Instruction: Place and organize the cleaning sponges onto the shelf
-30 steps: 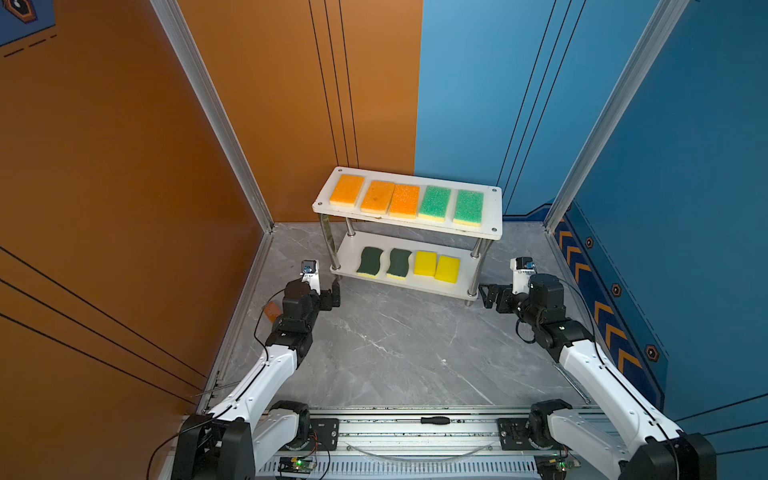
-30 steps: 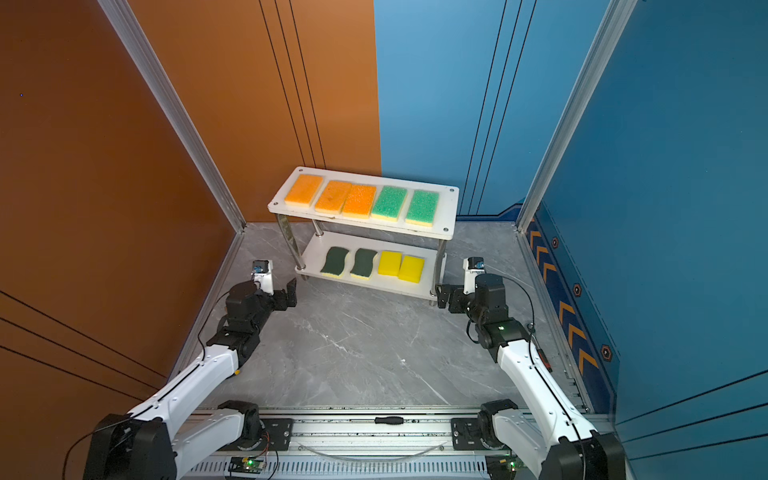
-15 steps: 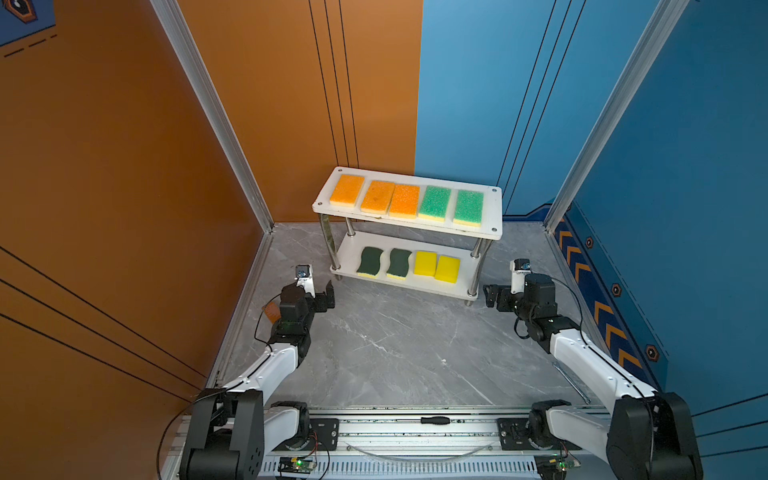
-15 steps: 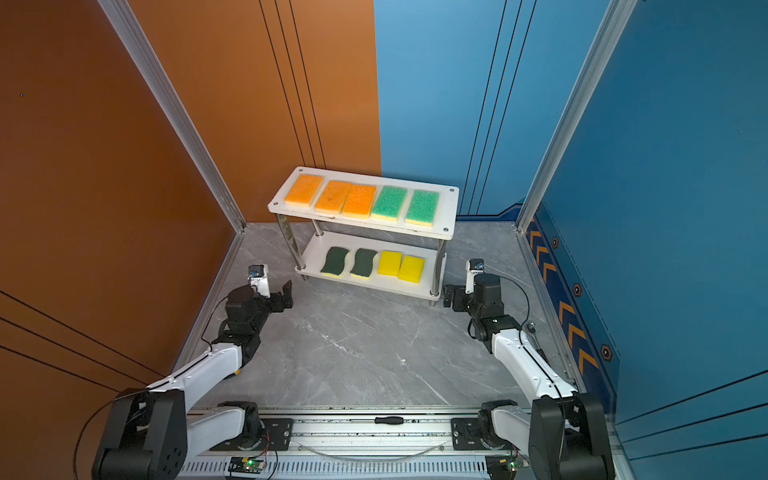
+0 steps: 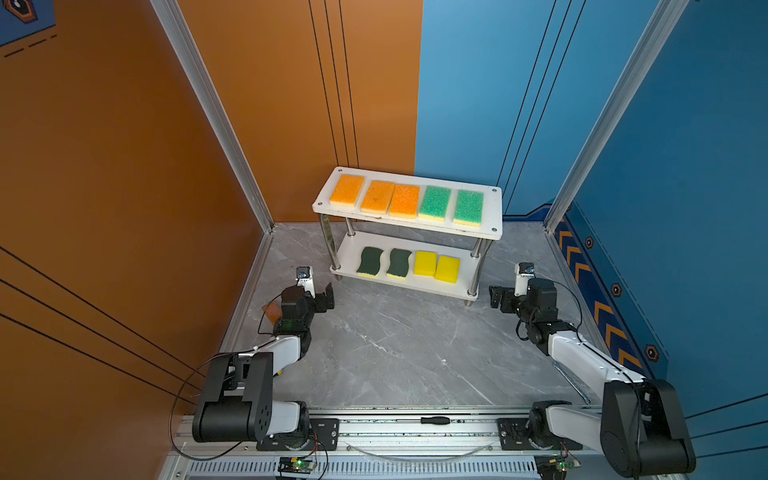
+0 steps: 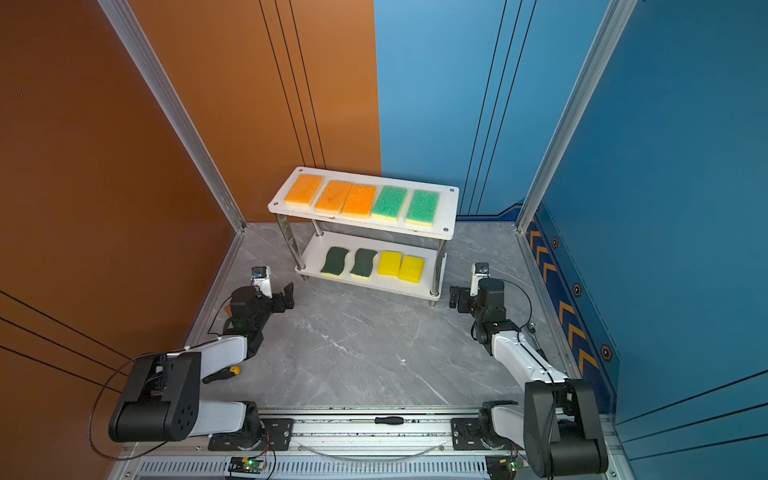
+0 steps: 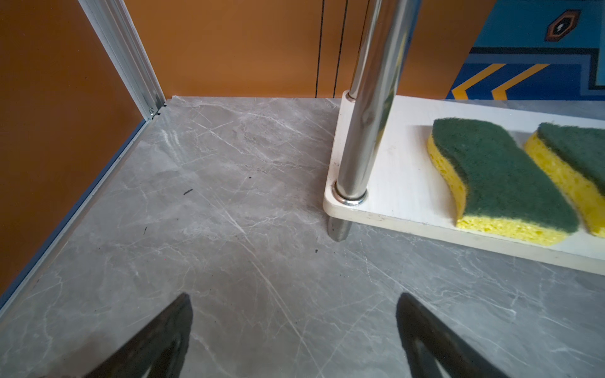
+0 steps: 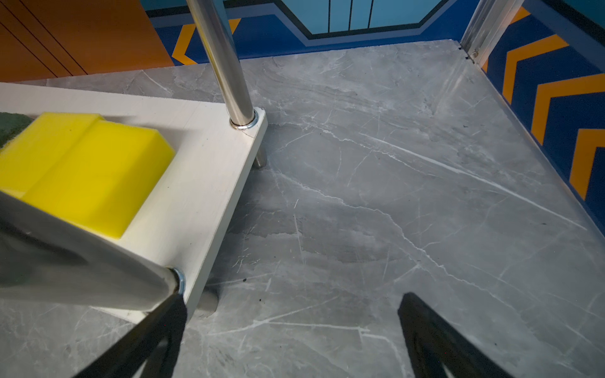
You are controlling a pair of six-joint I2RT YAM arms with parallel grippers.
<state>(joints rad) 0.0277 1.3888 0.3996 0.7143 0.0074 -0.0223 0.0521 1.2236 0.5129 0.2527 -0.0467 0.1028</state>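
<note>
Sponges (image 5: pixel 406 201) of orange, green and yellow foam lie on both white boards of the metal-post shelf (image 5: pixel 493 212), just ahead of left end effector (image 7: pixel 294 297) and right end effector (image 8: pixel 293 299), both spread, empty.

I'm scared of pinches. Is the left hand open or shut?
Open. The left hand shows black fingers far apart, only floor between them.

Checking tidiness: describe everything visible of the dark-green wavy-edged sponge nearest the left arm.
The dark-green wavy-edged sponge has a fuzzy scouring top on a porous yellow foam base. It lies flat, green side up, on the white lower board beside a shiny metal post, apart from its twin.
</note>
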